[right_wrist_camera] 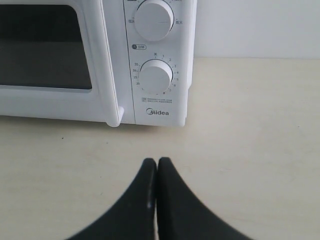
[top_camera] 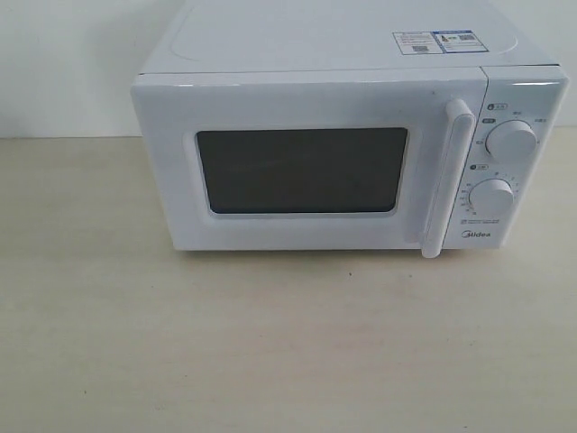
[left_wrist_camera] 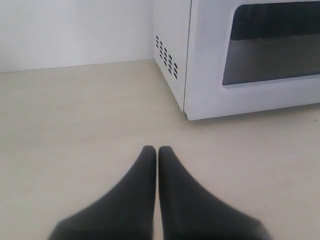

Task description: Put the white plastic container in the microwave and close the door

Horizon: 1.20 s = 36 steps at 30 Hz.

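Nearest to you are the two tools: the left gripper point(left_wrist_camera: 157, 148) has its dark fingers pressed together with nothing between them, and the right gripper point(right_wrist_camera: 157, 160) is closed and empty in the same way. Both hang over the bare pale table point(top_camera: 270, 361). The left one is off the near left corner of the microwave point(top_camera: 343, 90) and the right one in front of its control panel, so both sit clear of the door's swing, which looks like a parked pose rather than a reach. Farther back, the door point(top_camera: 171, 171) lies flush with the body, and its handle point(top_camera: 448, 176) stands just left of the two knobs point(top_camera: 510, 141). You will not find the white plastic container in any view. The dark window point(top_camera: 302, 170) shows nothing inside, so you cannot tell whether the box is behind it. Farthest back, stickers point(top_camera: 439, 41) lie on the top.
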Each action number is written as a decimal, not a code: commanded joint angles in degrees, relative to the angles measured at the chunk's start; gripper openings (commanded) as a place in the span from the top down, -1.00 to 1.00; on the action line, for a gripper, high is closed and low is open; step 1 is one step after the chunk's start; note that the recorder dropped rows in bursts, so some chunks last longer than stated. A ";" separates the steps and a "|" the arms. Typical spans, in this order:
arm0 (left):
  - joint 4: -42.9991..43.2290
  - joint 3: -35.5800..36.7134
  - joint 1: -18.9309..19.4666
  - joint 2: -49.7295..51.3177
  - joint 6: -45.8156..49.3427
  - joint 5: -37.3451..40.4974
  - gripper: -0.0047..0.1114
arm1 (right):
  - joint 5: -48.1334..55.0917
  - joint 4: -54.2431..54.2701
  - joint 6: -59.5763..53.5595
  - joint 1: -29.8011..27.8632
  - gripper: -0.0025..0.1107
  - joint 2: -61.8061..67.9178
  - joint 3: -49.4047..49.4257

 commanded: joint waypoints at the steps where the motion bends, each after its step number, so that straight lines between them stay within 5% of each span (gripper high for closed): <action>1: -0.57 0.16 0.18 -0.20 1.74 -0.91 0.85 | -0.21 0.04 0.00 -0.14 0.96 -0.24 -0.04; 36: -0.30 0.16 2.29 -0.20 1.86 -0.91 0.85 | -0.21 0.04 0.00 -0.14 0.96 -0.24 -0.04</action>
